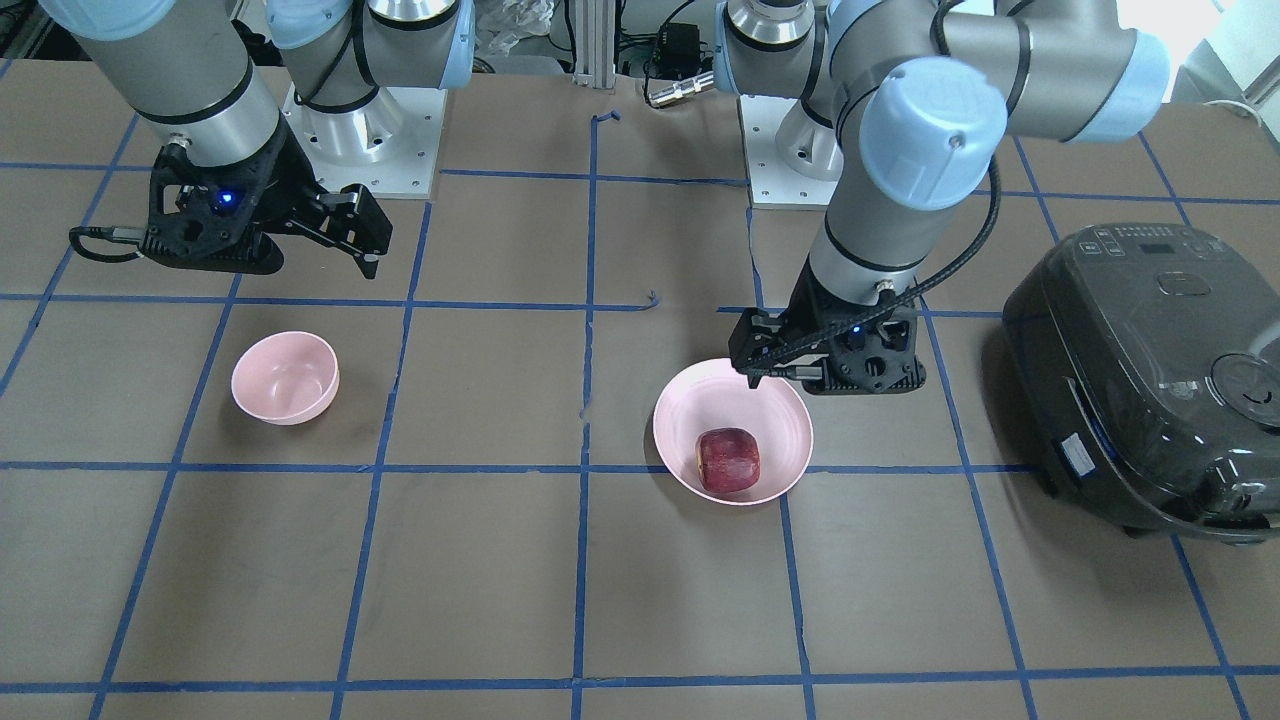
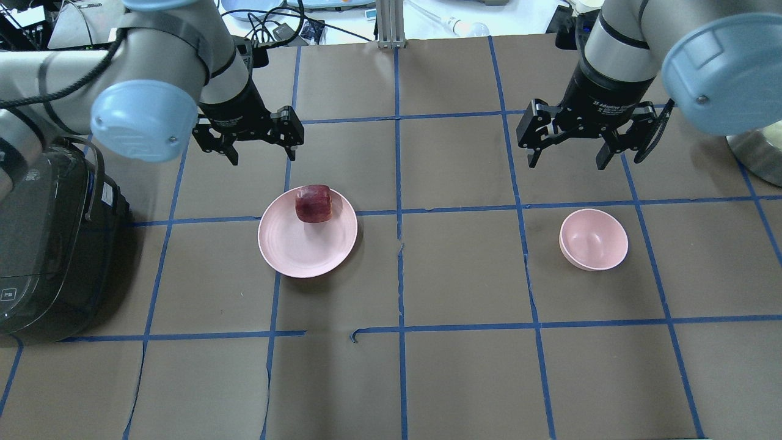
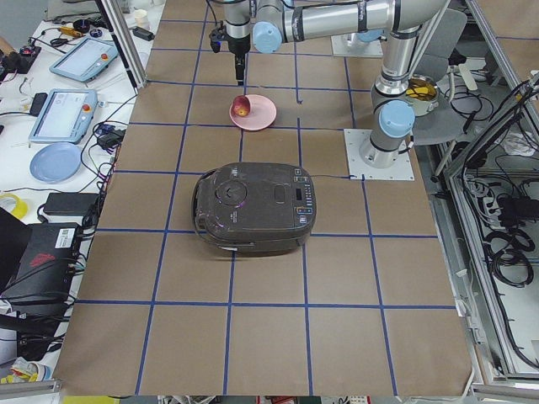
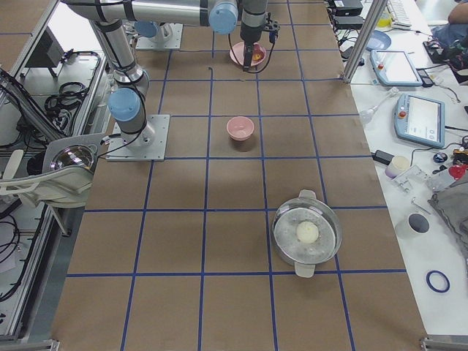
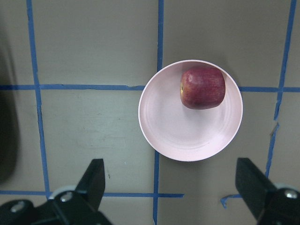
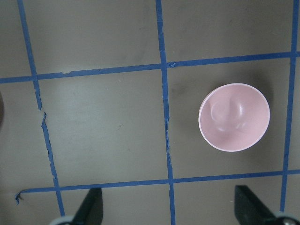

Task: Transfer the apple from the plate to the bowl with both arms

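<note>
The dark red apple [image 2: 313, 204] sits on the pale pink plate [image 2: 299, 253], near its rim on the side away from the robot. It also shows in the left wrist view [image 5: 203, 87] on the plate [image 5: 178, 136]. My left gripper [image 2: 263, 156] is open and empty. It hangs above the table just off the plate's rim on the apple's side. The small pink bowl [image 2: 594, 239] stands empty on the right. My right gripper [image 2: 566, 162] is open and empty, raised above the table beside the bowl [image 6: 234, 117].
A black rice cooker [image 2: 49, 244] stands at the table's left end, close to the left arm. A steel pot [image 4: 307, 232] with a white item inside stands at the table's right end. Blue tape lines grid the brown table.
</note>
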`<state>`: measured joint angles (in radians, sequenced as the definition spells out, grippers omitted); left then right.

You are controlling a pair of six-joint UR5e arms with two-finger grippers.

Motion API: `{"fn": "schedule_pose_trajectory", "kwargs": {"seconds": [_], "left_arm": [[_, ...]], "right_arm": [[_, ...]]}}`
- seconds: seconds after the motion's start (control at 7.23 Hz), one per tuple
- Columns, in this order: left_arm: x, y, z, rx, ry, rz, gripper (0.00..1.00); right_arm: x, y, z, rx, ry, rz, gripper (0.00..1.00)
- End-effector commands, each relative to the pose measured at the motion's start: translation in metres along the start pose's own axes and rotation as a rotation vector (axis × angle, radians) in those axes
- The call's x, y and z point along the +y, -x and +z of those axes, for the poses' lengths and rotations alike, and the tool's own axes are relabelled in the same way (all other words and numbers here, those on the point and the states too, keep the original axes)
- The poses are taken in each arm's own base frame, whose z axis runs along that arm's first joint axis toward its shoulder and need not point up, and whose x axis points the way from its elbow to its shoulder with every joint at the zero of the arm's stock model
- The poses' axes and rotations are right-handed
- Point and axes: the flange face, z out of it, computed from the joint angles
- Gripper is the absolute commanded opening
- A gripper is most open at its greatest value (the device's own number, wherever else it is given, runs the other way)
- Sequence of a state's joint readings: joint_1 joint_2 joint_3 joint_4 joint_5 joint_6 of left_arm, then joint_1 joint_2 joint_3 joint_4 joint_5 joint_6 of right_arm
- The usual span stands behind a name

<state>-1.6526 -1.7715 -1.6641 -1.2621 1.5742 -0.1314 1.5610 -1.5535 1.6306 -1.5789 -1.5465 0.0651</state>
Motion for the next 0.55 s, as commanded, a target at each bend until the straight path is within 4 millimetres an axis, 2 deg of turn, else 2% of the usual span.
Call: {"fn": "schedule_pose_trajectory", "kwargs": {"seconds": [0.0, 0.14, 0.28, 0.41], "left_arm": [[-0.008, -0.014, 0.062, 0.006, -0.023, 0.002, 0.98], [-0.008, -0.015, 0.086, 0.001, -0.010, 0.008, 0.98], [-0.012, -0.016, 0.105, 0.004, -0.013, 0.005, 0.98], [-0.013, -0.020, 0.123, 0.000, 0.008, 0.011, 0.98]], "right_arm": [[-0.029, -0.045, 0.020, 0.013, 0.010, -0.012, 1.00], [-0.038, -0.107, 0.035, -0.006, 0.040, -0.005, 1.00], [-0.045, -0.159, 0.077, -0.054, 0.101, -0.053, 1.00], [-0.061, -0.198, 0.123, -0.065, 0.088, -0.088, 1.00]]}}
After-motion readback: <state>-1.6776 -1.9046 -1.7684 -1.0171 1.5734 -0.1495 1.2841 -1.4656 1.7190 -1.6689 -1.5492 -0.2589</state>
